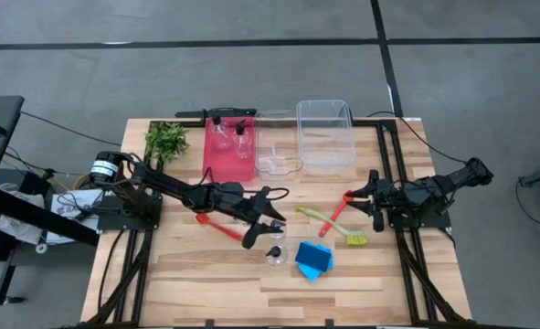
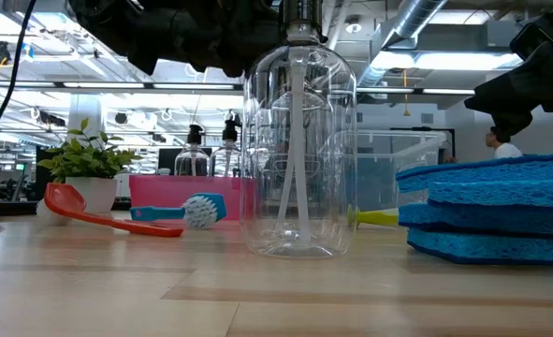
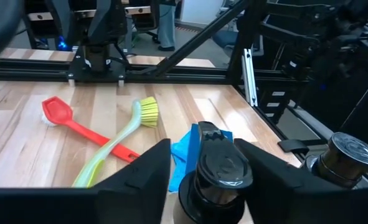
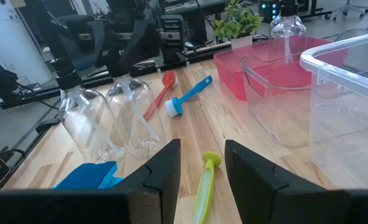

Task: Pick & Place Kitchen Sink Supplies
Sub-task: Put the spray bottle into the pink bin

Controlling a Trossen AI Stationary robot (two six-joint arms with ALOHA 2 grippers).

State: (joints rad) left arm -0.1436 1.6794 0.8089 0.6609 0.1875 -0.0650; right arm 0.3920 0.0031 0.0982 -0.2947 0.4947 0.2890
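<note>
The left claw (image 1: 268,228) straddles the black cap of a bottle (image 1: 276,253) standing on the table (image 1: 206,283), fingers either side, seemingly set for a neck grasp; whether it grips yet I cannot tell; blue sponges (image 1: 313,260) lie at three o'clock of the bottle; the right claw (image 1: 365,196) waits part-open and empty by the brushes (image 1: 335,222); two bottles already stand in the red bin (image 1: 227,155) at twelve o'clock.

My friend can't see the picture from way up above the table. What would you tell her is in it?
The left hand hovers around a clear bottle standing mid-table, next to blue sponges. A red bin at the back holds two more bottles beside a clear bin, and the right hand waits near crossed red and yellow-green brushes.
</note>
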